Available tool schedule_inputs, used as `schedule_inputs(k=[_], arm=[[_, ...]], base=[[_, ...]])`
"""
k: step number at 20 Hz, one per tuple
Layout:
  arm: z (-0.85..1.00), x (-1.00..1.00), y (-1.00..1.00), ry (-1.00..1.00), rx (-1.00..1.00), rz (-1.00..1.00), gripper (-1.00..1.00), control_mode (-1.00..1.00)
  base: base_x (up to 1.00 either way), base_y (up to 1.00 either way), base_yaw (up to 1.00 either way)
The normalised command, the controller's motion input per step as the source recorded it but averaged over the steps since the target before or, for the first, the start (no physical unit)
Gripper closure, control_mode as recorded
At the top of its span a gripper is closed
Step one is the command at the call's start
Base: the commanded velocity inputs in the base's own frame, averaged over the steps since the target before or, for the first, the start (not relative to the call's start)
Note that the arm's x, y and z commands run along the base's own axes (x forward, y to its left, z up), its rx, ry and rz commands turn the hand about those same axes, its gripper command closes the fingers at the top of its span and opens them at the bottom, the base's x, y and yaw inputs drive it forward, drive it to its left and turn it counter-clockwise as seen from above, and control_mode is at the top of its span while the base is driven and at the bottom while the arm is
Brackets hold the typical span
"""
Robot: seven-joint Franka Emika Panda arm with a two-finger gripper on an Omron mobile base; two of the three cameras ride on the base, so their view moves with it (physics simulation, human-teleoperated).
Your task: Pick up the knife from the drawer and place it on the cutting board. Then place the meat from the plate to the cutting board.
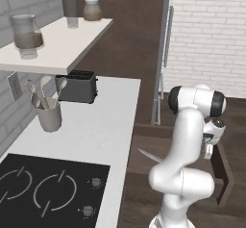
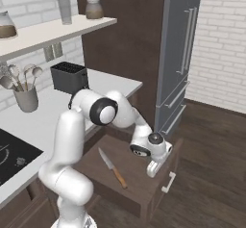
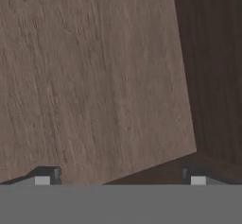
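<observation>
White brick wall point(image 2: 223, 39), dark wood floor point(image 2: 211, 174), grey fridge point(image 2: 180, 54).

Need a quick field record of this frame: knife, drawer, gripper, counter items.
knife: lies flat in the open drawer, untouched
drawer: pulled out, wood bottom
gripper: open, over the drawer's front right, apart from the knife
toaster: dark, on the counter under the shelf
utensil holder: grey cup with spoons, left of the toaster
cooktop: black, at the counter's near end
</observation>
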Motion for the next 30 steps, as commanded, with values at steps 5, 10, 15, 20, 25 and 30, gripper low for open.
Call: schedule_inputs(k=[5,10,15,20,25,30], arm=[[0.94,0.0,-0.04,0.04,0.18,-0.03,-1.0,-1.0],[0.93,0.05,0.18,0.0,0.23,-0.15,-1.0,-1.0],[1.0,0.44,0.34,0.03,0.11,-0.23,-1.0,-1.0],[0.86,0.43,0.3,0.25,0.21,-0.27,-1.0,-1.0],[0.04,0.02,0.02,0.26,0.44,-0.26,-1.0,-1.0],[-0.16,-0.01,0.02,0.05,0.35,-0.25,-1.0,-1.0]], base=[[0.0,0.0,0.0],[0.0,0.0,0.0],[0.0,0.0,0.0],[0.0,0.0,0.0],[0.0,0.0,0.0],[0.0,0.0,0.0]])
